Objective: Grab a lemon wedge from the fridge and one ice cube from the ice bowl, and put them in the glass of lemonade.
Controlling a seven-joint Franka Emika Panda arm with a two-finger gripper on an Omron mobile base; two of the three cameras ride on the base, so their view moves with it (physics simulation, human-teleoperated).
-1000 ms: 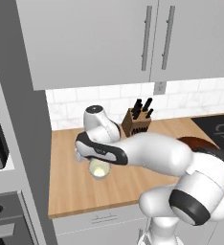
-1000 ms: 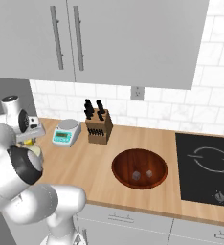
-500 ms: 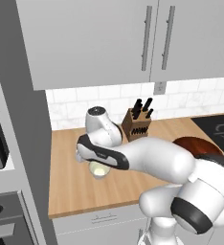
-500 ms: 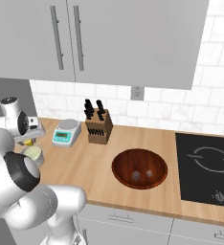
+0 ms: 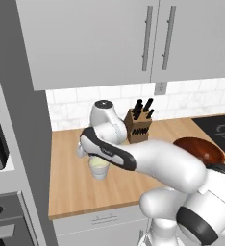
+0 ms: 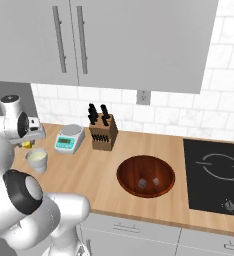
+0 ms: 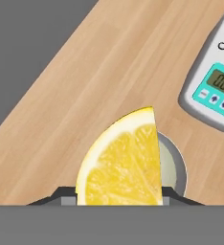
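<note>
A: What had changed since the earlier frame?

B: Very little. The arm had eased slightly along the counter [image 6: 94,172]; the bowl, knife block and scale lay as before.

A: And the pincer?

B: The gripper [image 7: 118,198] was clenched on the lemon wedge [image 7: 121,165], which hid most of both fingers (only dark slivers showed at each side). In the right base view the wedge was a yellow speck [image 6: 27,144] under the hand.

A: Where was the glass?

B: The glass of lemonade [image 6: 37,159] stood near the counter's left edge, just below the wedge. In the hand view the wedge covered most of it, leaving a curved piece of rim [image 7: 173,165]. The arm hid part of it in the left base view [image 5: 99,167].

A: Anything else?

B: The scale [image 7: 212,91] was cut off at the hand view's right edge. The ice bowl [image 6: 145,176] sat mid-counter holding two small cubes, half hidden by the arm from the left [image 5: 201,150]. The knife block [image 6: 102,134] stood at the back.
</note>
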